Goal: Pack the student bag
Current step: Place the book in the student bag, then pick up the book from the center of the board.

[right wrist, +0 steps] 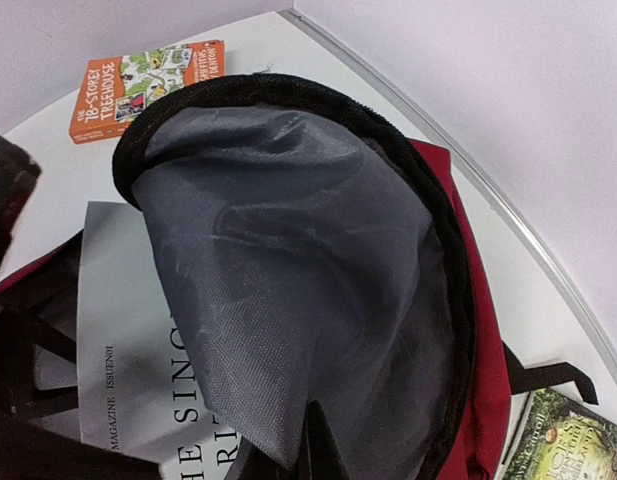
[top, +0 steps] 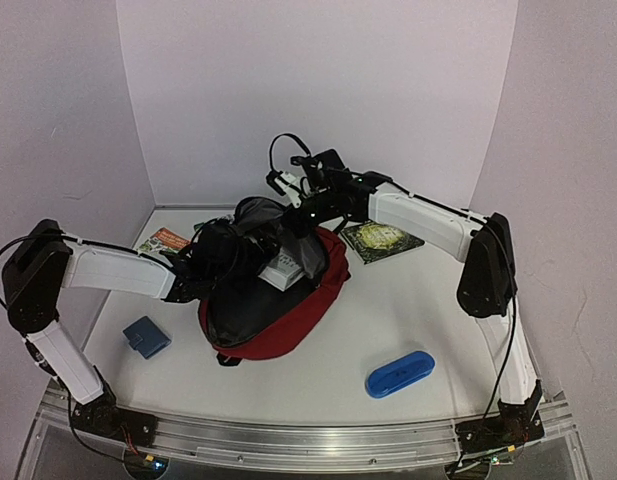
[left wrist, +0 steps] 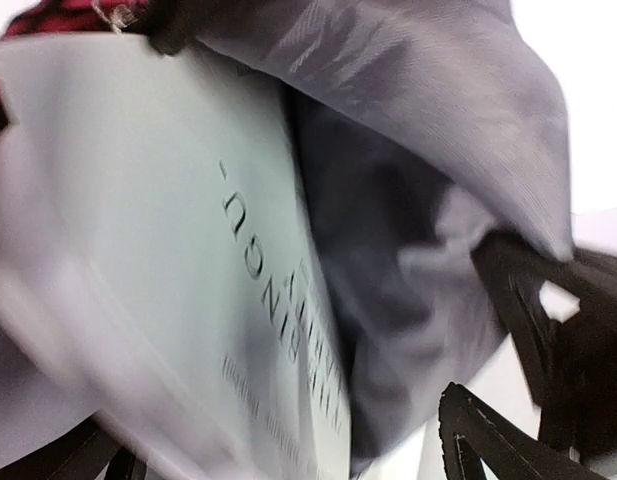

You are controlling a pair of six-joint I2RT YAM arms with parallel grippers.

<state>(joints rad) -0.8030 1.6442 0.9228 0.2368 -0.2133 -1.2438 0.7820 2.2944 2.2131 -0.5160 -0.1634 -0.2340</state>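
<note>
The student bag point(top: 288, 315), dark red with grey lining, lies in the middle of the table with its mouth toward the back left. My right gripper point(right wrist: 313, 445) is shut on the grey-lined flap point(right wrist: 308, 250) and holds it lifted over the opening. A grey-white magazine point(left wrist: 168, 250) lies slanted in the bag's mouth, partly under the flap. My left gripper point(left wrist: 278, 435) is at the opening with its fingers point(left wrist: 488, 430) spread wide on either side of the magazine's edge. In the top view my left wrist point(top: 200, 266) is dark against the bag, and its fingers are hidden there.
An orange book point(top: 163, 241) lies at the back left and a green book point(top: 381, 240) at the back right. A small blue box point(top: 146, 336) sits front left. A blue oblong case point(top: 399, 372) sits front right. Walls close the table on three sides.
</note>
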